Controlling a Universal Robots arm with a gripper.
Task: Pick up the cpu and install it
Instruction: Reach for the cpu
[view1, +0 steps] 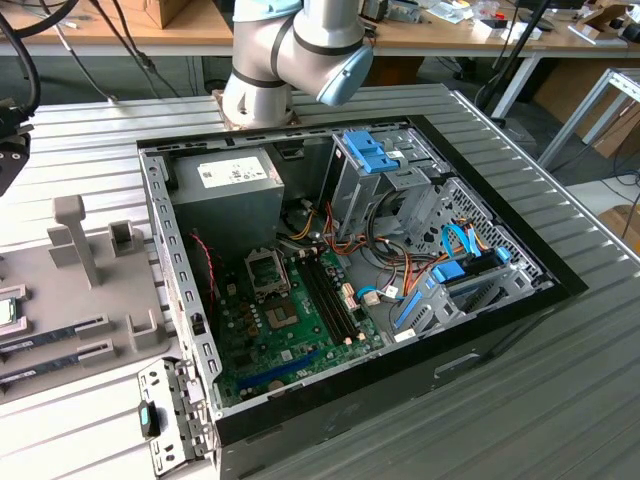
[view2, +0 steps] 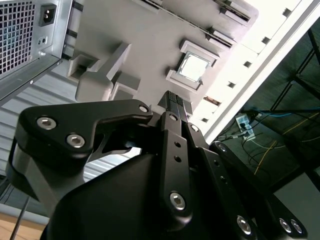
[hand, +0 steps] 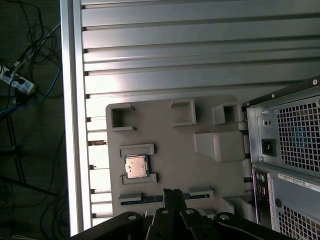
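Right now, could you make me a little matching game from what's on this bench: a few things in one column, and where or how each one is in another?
Things:
1. cpu
2. hand
3. motherboard
4. grey tray

Descriptions:
A. green, inside the open computer case
B. shut and empty, aimed at the tray
C. seated in a square frame on the tray
D. flat on the slatted table, beside the case

Pairs: 1-C, 2-B, 3-A, 4-D.
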